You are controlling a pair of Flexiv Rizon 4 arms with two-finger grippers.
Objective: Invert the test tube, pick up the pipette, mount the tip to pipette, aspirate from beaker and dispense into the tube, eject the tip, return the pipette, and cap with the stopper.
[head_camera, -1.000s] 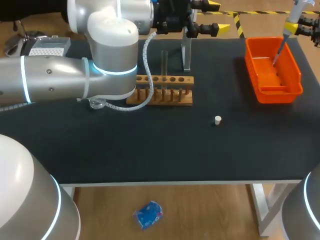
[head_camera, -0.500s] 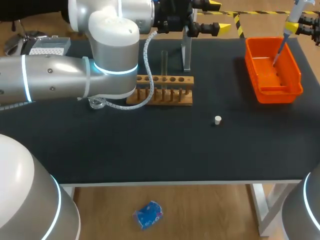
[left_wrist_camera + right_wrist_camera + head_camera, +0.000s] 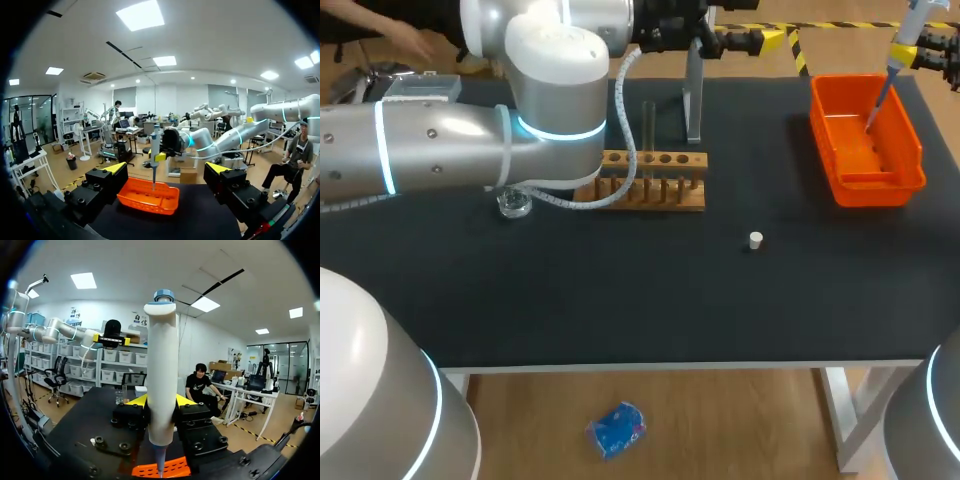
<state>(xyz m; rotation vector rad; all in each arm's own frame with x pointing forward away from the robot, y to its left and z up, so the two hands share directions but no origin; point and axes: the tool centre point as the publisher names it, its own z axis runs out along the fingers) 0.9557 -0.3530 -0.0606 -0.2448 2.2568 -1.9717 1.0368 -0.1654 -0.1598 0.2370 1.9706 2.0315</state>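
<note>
My right gripper at the far right is shut on the white pipette, held upright, its thin lower end over the orange bin. In the right wrist view the pipette stands between the yellow fingertips, above the bin. My left gripper hangs open and empty at the table's far edge, behind the pipette stand; its wrist view faces the bin and the pipette. A glass tube stands upright in the wooden rack. The white stopper lies on the mat.
A small glass beaker sits left of the rack, close under my left arm's elbow. A tip box is at the far left. My left arm spans the table's back left; the front half of the black mat is open.
My left arm has swung back and slightly right, uncovering the beaker. The right arm and the pipette have kept still.
</note>
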